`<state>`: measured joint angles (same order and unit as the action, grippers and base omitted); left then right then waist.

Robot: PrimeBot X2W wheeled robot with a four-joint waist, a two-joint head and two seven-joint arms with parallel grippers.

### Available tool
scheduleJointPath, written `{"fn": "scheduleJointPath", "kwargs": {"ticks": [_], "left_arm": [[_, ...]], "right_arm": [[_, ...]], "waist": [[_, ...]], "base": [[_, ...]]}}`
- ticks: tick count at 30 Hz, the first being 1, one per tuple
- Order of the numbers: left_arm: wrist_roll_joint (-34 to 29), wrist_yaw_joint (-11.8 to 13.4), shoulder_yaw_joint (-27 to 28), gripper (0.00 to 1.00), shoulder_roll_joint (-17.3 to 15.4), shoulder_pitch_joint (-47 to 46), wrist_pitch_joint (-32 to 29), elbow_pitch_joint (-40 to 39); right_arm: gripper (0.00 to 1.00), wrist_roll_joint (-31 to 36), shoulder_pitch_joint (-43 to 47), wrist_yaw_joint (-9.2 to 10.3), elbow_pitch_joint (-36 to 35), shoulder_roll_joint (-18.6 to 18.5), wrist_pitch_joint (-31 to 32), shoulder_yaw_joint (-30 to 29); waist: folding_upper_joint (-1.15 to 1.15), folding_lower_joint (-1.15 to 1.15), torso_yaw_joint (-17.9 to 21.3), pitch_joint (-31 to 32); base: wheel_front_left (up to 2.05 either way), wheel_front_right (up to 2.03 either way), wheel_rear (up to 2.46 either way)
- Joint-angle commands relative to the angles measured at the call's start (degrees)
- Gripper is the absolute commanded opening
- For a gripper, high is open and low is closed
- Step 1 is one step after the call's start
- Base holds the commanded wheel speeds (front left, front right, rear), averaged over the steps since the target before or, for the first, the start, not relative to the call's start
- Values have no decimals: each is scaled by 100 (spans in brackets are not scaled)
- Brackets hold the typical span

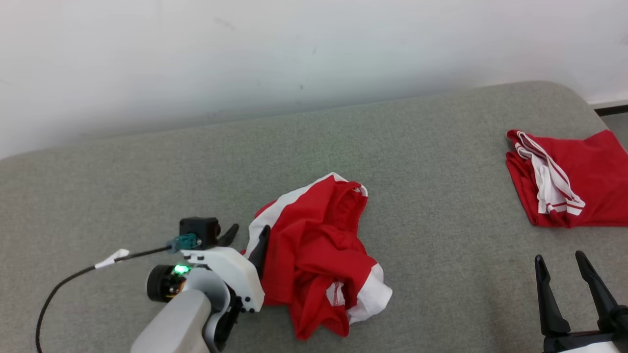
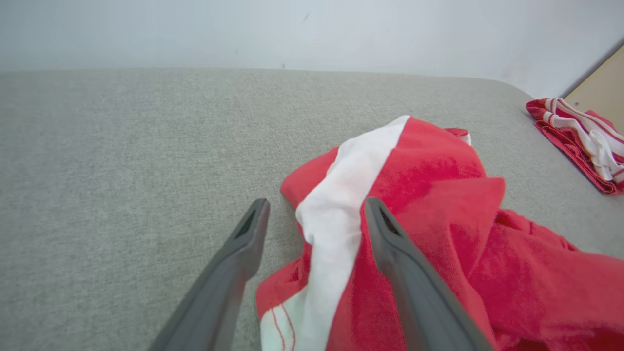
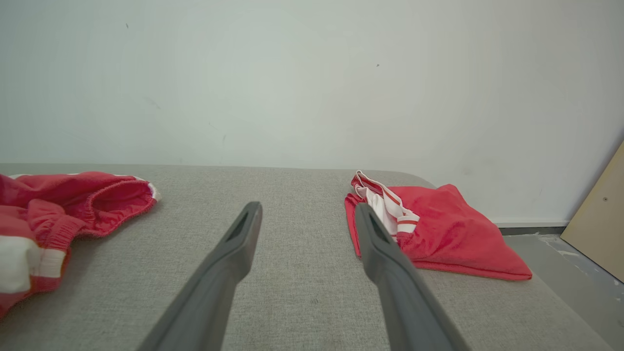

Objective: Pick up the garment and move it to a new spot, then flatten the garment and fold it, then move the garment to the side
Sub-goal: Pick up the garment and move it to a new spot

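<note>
1. No text, brand, number or sign can be read in any view.
2. Head view, crumpled red-and-white garment [image 1: 314,255]: a small white patch [image 1: 335,294] carrying red marks sits at about 5 o'clock on the heap. The marks are too small and creased to read.
3. Left wrist view, same garment: thin red lines [image 2: 279,325] cross white cloth at about 7 o'clock in that view. They are part of a marking but cannot be read.
4. Head view: a white cable tag [image 1: 113,257] lies at about 9 o'clock from the garment. Whether it carries writing cannot be told.
</note>
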<state>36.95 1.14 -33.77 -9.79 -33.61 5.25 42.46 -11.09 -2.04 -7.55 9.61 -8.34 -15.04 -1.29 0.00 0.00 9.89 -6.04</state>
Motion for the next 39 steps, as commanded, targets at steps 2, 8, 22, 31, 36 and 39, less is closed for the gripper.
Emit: {"fn": "scheduleJointPath", "kwargs": {"ticks": [2,8,22,31,36,39], "left_arm": [[-137,87,-17,100,-33,43,279,40],[-177,323,146,100,-110,369,838,-247],[-1293,1323,927,100,-530,2145,989,-2686],[-2150,1258,1604,100,-227,3476,991,-3454],[-2350,1059,1864,100,-23,3799,991,-3473],[-2490,919,2058,100,113,3932,991,-3479]], "right_arm": [[100,13,99,14,8,-41,-15,-16],[100,34,244,14,-77,-61,-15,-154],[100,210,548,14,-103,8,-15,-373],[100,248,692,14,91,99,-15,-223],[100,256,726,14,195,117,-15,-170],[100,247,769,14,238,142,-15,-171]], "waist": [[0,0,-38,112],[0,0,-145,345],[0,0,-582,629],[0,0,-729,740],[0,0,-755,813],[0,0,-778,846]], "base": [[0,0,0],[0,0,0],[0,0,0],[0,0,0],[0,0,0],[0,0,0]]}}
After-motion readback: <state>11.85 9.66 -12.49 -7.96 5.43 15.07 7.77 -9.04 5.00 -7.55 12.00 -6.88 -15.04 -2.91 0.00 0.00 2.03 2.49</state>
